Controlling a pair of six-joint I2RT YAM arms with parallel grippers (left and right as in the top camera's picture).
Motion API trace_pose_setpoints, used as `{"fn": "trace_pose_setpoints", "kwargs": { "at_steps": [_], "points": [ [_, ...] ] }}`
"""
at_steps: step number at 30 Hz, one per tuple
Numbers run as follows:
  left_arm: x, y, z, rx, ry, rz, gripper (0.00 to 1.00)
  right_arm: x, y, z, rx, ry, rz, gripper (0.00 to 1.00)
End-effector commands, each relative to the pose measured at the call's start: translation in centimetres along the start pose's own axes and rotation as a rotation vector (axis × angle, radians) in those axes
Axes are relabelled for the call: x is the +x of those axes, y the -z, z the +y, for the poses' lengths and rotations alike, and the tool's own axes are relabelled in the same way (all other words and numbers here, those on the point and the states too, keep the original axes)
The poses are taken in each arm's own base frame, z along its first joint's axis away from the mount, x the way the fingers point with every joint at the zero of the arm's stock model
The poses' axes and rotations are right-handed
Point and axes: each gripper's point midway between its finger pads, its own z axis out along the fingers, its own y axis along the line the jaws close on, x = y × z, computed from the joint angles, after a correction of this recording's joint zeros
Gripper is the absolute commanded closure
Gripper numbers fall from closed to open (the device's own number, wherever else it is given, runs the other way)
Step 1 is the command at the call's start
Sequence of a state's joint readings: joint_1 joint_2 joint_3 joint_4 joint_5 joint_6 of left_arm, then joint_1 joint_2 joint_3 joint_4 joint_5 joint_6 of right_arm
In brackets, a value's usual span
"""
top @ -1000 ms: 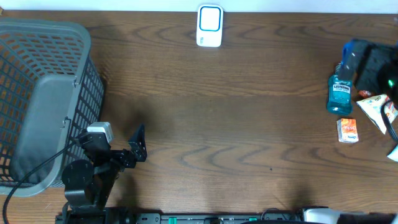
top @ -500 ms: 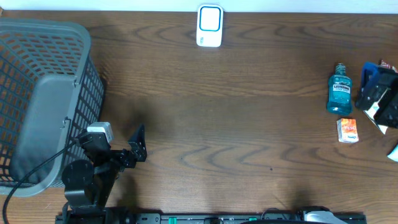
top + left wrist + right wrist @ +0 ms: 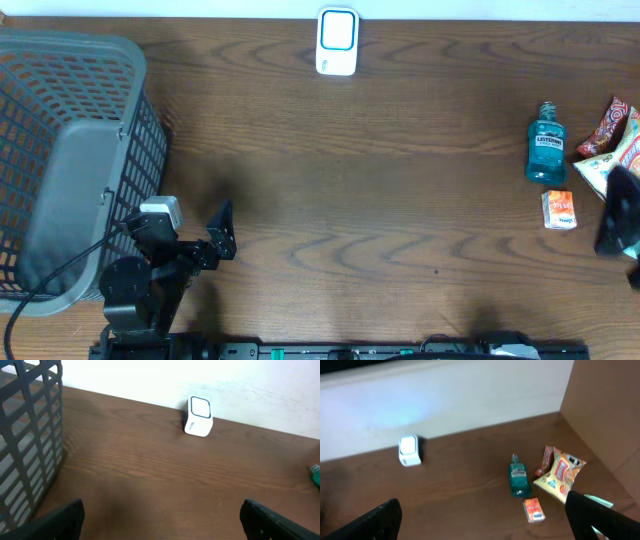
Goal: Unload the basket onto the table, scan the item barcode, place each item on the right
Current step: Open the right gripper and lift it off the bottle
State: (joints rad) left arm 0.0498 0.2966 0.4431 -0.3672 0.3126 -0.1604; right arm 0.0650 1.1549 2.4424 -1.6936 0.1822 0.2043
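Note:
The white scanner (image 3: 337,42) with a blue-rimmed window stands at the table's back edge, also seen as the scanner (image 3: 198,416) and the scanner (image 3: 409,451) in the wrist views. At the right lie a teal mouthwash bottle (image 3: 546,143), a small orange box (image 3: 559,210) and snack bags (image 3: 612,140). My right arm (image 3: 620,215) shows as a dark blur at the right edge, just in front of the bags. Its gripper (image 3: 485,520) is open and empty, high above the bottle (image 3: 518,479) and box (image 3: 534,510). My left gripper (image 3: 222,232) rests open and empty at the front left.
A grey mesh basket (image 3: 70,150) fills the left end of the table, close beside my left arm; its wall (image 3: 25,435) edges the left wrist view. A brown cardboard panel (image 3: 605,410) stands beyond the table's right end.
My right arm has pulled back from over the items at the right, toward the front, uncovering the snack bags. The left arm has not moved.

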Motion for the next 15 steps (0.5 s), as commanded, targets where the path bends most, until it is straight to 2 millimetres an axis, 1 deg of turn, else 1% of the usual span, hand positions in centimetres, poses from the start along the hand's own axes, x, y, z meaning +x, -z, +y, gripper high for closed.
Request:
{"fn": "trace_pose_setpoints", "kwargs": {
  "at_steps": [1,6,9,15],
  "points": [
    [0.0,0.0,-0.2,0.012,0.001,-0.001,0.01,0.2,3.3,-0.7,-0.011,-0.013,-0.080,0.01],
    [0.0,0.0,-0.2,0.012,0.001,-0.001,0.01,1.2,8.1,-1.9,-0.015,-0.058,-0.197,0.01],
    [0.0,0.0,-0.2,0.012,0.001,-0.001,0.01,2.0,10.6,-2.3,-0.034,-0.068,-0.256,0.01],
    [0.0,0.0,-0.2,0.012,0.001,-0.001,0.01,4.3,14.3,-2.8,-0.069,-0.092,-0.336,0.01]
  ]
}}
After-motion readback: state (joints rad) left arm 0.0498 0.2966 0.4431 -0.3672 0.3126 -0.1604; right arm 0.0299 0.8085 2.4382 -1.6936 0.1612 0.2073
